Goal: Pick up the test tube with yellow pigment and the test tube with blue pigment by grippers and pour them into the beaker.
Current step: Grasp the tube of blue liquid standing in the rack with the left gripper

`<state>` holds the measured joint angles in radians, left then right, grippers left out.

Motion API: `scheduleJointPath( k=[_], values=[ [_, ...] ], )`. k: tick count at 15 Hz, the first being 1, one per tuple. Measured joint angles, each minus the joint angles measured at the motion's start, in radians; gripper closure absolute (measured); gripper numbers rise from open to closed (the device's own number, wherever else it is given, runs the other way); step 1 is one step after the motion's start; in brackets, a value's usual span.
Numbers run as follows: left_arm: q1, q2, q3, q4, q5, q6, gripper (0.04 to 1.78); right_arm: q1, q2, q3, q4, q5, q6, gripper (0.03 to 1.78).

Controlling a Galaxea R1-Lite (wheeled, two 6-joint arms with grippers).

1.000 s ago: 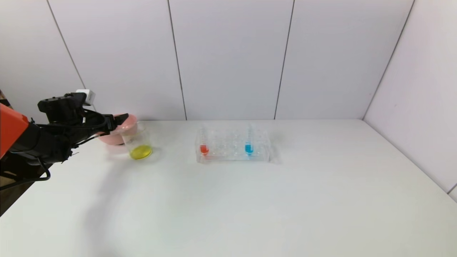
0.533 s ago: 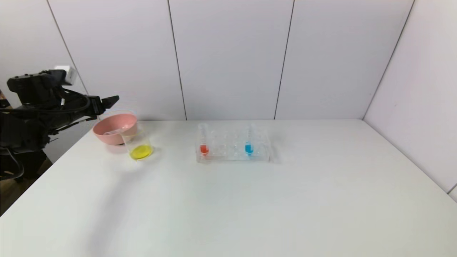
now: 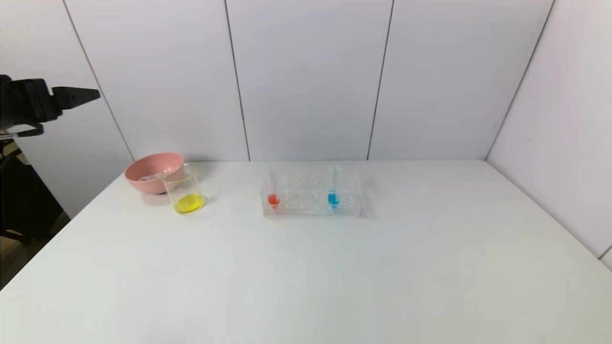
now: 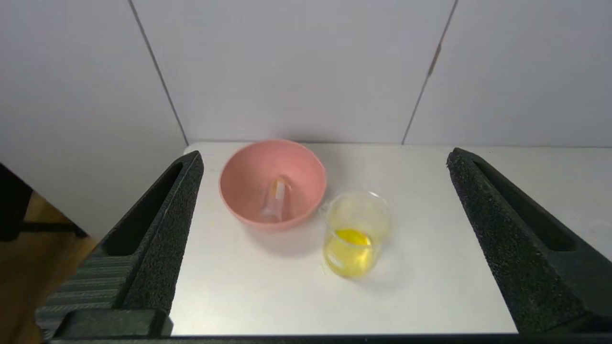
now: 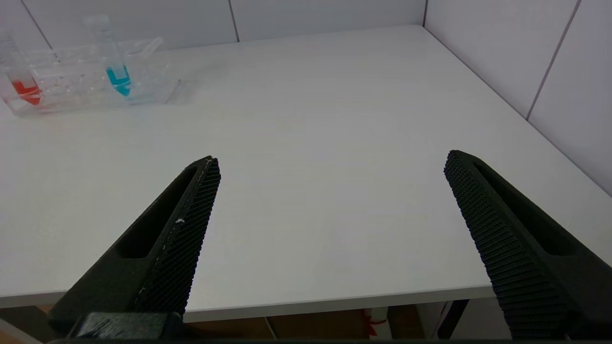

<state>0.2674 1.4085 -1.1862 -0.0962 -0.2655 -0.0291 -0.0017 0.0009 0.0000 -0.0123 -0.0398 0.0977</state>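
Left pincer (image 4: 325, 191): spread wide, holding nothing, up off the tabletop's (image 3: 306, 277) left edge.
Right pincer (image 5: 332, 191): spread wide, holding nothing, low by the near edge.
Beaker (image 3: 185, 193): yellow liquid inside, touching the pink bowl (image 3: 154, 173).
Yellow tube (image 4: 276, 200): lying in the bowl.
Blue tube (image 3: 333, 190): upright in the rack (image 3: 311, 196), well apart from the red tube (image 3: 273, 191).

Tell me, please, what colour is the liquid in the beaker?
Yellow; the beaker shows best in the left wrist view.
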Motion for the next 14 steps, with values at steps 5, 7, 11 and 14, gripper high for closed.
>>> scheduleJointPath(
  k=[5,7,11,14],
  values=[
    [-0.059,-0.161,0.12,0.042,-0.004,-0.112,0.04,0.0,0.0,0.0,0.0,0.0,0.0,0.1],
    [-0.102,-0.18,0.139,0.04,-0.003,-0.119,0.04,0.0,0.0,0.0,0.0,0.0,0.0,0.1],
    [-0.286,-0.189,0.186,0.011,0.003,-0.128,0.04,0.0,0.0,0.0,0.0,0.0,0.0,0.1],
    [-0.486,-0.169,0.228,-0.064,0.055,-0.17,0.04,0.0,0.0,0.0,0.0,0.0,0.0,0.1]
  ],
)
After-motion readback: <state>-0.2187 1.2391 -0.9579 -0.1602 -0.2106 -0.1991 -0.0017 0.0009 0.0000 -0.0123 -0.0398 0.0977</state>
